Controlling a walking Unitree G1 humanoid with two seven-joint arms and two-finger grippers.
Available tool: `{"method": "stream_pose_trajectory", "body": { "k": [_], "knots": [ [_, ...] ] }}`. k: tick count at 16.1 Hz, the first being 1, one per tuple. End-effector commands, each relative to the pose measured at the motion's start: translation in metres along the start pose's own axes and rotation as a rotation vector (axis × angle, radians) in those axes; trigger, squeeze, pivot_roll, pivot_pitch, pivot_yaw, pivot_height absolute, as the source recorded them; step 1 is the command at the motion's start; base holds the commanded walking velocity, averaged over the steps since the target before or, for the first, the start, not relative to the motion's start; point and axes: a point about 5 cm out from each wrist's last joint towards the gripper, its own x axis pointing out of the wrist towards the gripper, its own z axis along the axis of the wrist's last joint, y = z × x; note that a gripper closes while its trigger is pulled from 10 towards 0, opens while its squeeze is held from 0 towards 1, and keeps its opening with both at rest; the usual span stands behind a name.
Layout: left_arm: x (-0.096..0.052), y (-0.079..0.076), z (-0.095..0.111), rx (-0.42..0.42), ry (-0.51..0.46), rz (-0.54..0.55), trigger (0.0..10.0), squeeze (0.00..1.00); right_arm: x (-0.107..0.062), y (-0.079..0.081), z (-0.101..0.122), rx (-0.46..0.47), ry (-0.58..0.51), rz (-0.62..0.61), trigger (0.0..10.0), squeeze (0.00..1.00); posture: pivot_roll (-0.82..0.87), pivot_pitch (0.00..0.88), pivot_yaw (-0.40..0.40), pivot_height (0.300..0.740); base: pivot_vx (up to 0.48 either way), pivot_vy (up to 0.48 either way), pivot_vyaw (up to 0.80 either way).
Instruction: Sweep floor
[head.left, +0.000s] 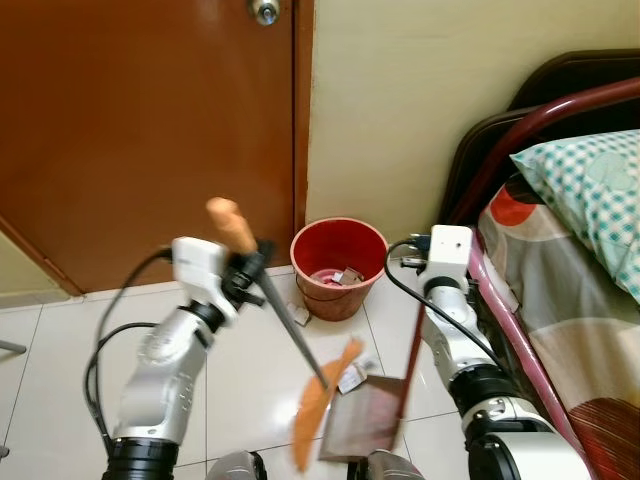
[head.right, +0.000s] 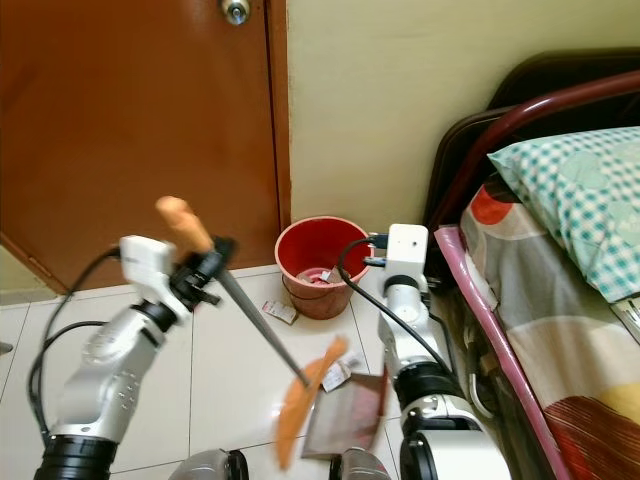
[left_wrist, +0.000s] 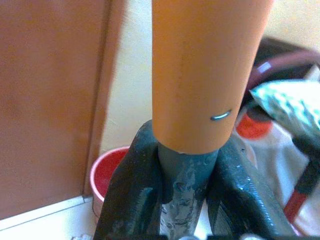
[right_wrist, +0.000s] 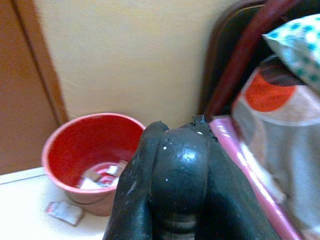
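Left hand (head.left: 243, 268) clamped on broom (head.left: 300, 345), right hand (head.left: 418, 262) closed on dustpan (head.left: 365, 420) below it; risks flicking scraps (head.left: 350, 378) past.

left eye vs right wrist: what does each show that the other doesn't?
Left eye alone: left pincer shut on the orange-handled broom with dark shaft, its orange bristles at the dark red flat dustpan; brown wooden door's round metal knob. Right wrist alone: close-up of the right pincer's black fingers shut on a dark handle. Both: red plastic bin holding scraps, a scrap on the white tiles beside it, the bed's maroon frame.
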Motion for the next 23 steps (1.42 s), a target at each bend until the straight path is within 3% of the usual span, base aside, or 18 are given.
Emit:
{"method": "stream_pose_trajectory", "body": {
  "k": [1, 5, 7, 10, 14, 18, 20, 21, 23],
  "knots": [
    [0.005, 0.002, 0.015, -0.058, -0.079, 0.037, 10.0, 0.0, 0.002, 0.009, 0.006, 0.034, -0.018, 0.046, 10.0, 0.0, 0.04, 0.093, -0.055, 0.74, 0.0, 0.0, 0.0],
    [-0.004, 0.037, 0.023, 0.005, -0.096, 0.233, 10.0, 0.0, 0.0, 0.021, 0.013, 0.077, -0.064, 0.132, 10.0, 0.0, 0.04, 0.092, -0.055, 0.74, 0.0, 0.0, 0.0],
    [-0.007, 0.042, 0.026, -0.009, -0.099, 0.256, 10.0, 0.0, 0.0, 0.021, 0.014, 0.081, -0.075, 0.139, 10.0, 0.0, 0.04, 0.092, -0.056, 0.74, 0.0, 0.0, 0.0],
    [-0.014, 0.029, 0.033, -0.136, -0.105, 0.185, 10.0, 0.0, -0.001, 0.016, 0.008, 0.027, -0.074, 0.144, 10.0, 0.0, 0.05, 0.096, -0.056, 0.74, 0.0, 0.0, 0.0],
    [-0.032, 0.008, 0.01, -0.188, 0.06, -0.012, 10.0, 0.0, 0.0, 0.012, 0.004, -0.045, -0.056, 0.163, 10.0, 0.0, 0.06, 0.1, -0.059, 0.74, 0.0, 0.0, 0.0],
    [-0.045, -0.005, 0.008, -0.239, 0.139, -0.144, 10.0, 0.0, 0.002, 0.006, 0.002, -0.059, -0.041, 0.15, 10.0, 0.0, 0.06, 0.105, -0.06, 0.74, 0.0, 0.0, 0.0],
    [-0.049, 0.013, 0.004, -0.192, 0.145, -0.06, 10.0, 0.0, 0.002, 0.009, 0.004, -0.083, -0.058, 0.161, 10.0, 0.0, 0.06, 0.105, -0.06, 0.74, 0.0, 0.0, 0.0],
    [-0.051, 0.034, 0.004, -0.115, 0.124, 0.066, 10.0, 0.0, 0.002, 0.009, 0.005, -0.089, -0.072, 0.17, 10.0, 0.0, 0.06, 0.105, -0.06, 0.74, 0.0, 0.0, 0.0],
    [-0.056, 0.067, 0.013, -0.049, 0.063, 0.272, 10.0, 0.0, 0.001, 0.011, 0.006, -0.084, -0.085, 0.201, 10.0, 0.0, 0.06, 0.105, -0.06, 0.74, 0.0, 0.0, 0.0]
  ]
}}
